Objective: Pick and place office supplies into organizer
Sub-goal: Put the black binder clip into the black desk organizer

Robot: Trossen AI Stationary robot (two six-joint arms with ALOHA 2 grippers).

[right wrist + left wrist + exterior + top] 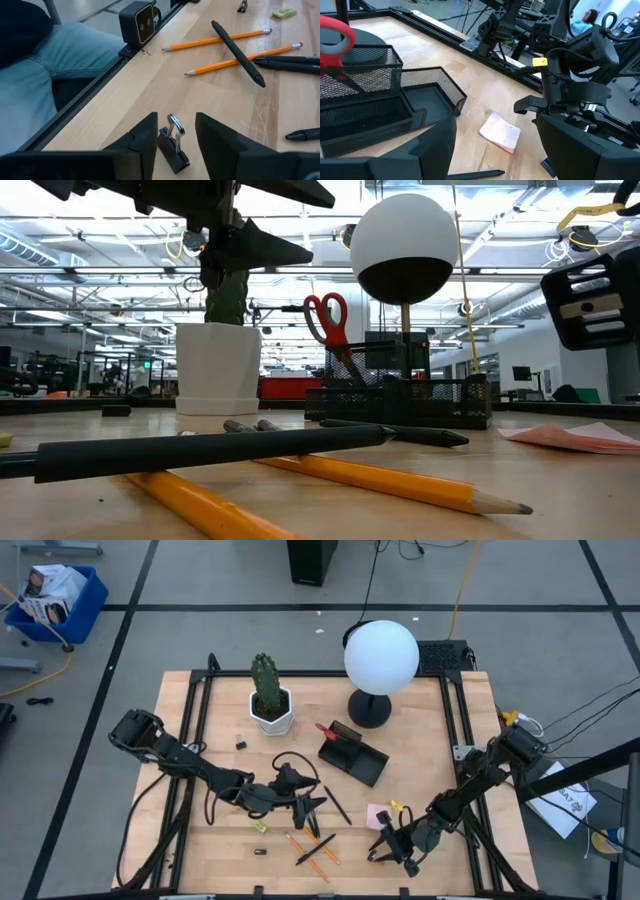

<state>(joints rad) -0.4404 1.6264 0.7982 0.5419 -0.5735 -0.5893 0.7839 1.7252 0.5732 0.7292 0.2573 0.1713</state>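
A: Right gripper [175, 145], near edge of the tabletop [150, 85]. State of the jaws?
B: Apart, one on each side of a small black binder clip [173, 148]. Clip stands between them, wire loops up. Cannot tell whether either jaw touches it.

A: Beyond those jaws?
B: Two orange pencils [240, 60] lying on the wood, a black pen [237, 46] crossed over them. More black pens just past that. Farther still, a small yellow piece [284, 12]. A small camera box [139, 22] sits on the table rail, a person's jeans-clad leg [45, 60] outside it.

A: Left gripper [495, 150]?
B: Jaws wide apart, nothing between them. It hangs over the middle of the tabletop, above the pens.

A: Ahead of the left jaws?
B: Nearest, a black pen, then the pink sticky-note pad [501, 132], flat on the wood. To one side of the jaws, the black mesh organizer [395, 105], with the red-handled scissors [332, 42] standing in its tall compartment.

A: From above?
B: Organizer [353, 754] mid-table. Behind it the white cactus pot [271, 710] and the globe lamp [381, 657]. One more black clip [241, 744] lies well apart, near the pot.
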